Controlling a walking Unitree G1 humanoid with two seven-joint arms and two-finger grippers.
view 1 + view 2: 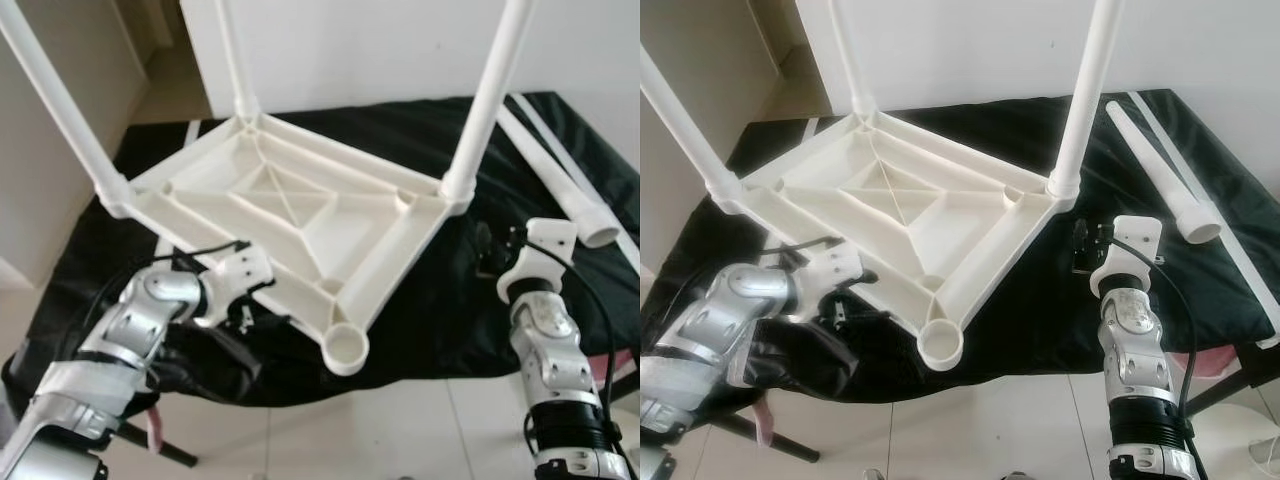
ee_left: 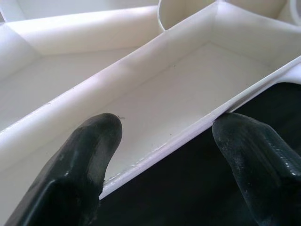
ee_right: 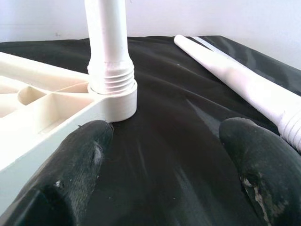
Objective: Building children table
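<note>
A white plastic children's table top (image 1: 290, 205) lies upside down on a black cloth (image 1: 440, 310). Three white legs stand screwed into its corners: one at the left (image 1: 60, 100), one at the back (image 1: 232, 50), one at the right (image 1: 490, 90). The near corner socket (image 1: 345, 348) holds nothing. A loose leg (image 1: 1160, 170) lies on the cloth to the right. My left gripper (image 2: 164, 127) is open, its fingers either side of the top's front-left rim (image 2: 188, 134). My right gripper (image 3: 164, 136) is open just above the cloth, facing the right leg's threaded base (image 3: 110, 77).
The cloth-covered surface ends at a near edge (image 1: 1040, 365), with pale tiled floor (image 1: 990, 420) below. A white wall (image 1: 990, 50) stands behind. A long white strip (image 1: 1240, 260) lies along the cloth's right side. Something pink (image 1: 155, 432) hangs at the lower left.
</note>
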